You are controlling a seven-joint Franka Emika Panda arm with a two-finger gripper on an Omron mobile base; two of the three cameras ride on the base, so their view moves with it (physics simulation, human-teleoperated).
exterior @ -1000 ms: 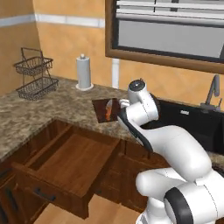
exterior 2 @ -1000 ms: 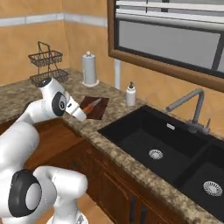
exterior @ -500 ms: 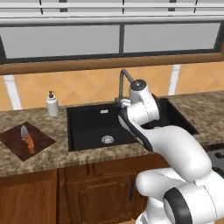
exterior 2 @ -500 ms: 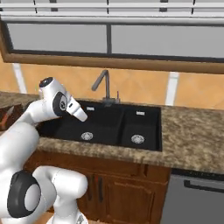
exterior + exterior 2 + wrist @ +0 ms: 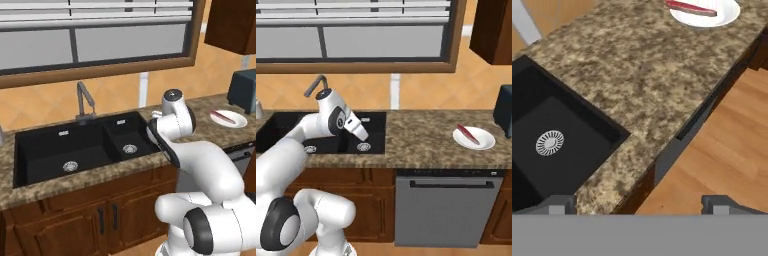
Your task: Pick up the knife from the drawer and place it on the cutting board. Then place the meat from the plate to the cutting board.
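Our gripper (image 5: pixel 637 202) stands wide open with nothing between its fingers (image 5: pixel 559 202), hovering over the counter edge (image 5: pixel 662 145) by the sink (image 5: pixel 557 145). Since half a second ago our base has driven right: the cutting board and knife have left our views, and the white plate (image 5: pixel 474 138) with the meat (image 5: pixel 468 134) has come in. Bare granite (image 5: pixel 416 140) lies between sink and plate; a toaster (image 5: pixel 244 91) stands just beyond.

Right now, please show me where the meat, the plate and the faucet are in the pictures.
meat (image 5: pixel 468 134): right base view, middle of the red strip.
plate (image 5: pixel 483 144): right base view, bare white rim near the front right.
faucet (image 5: pixel 84 100): left base view, upper part of the grey spout.
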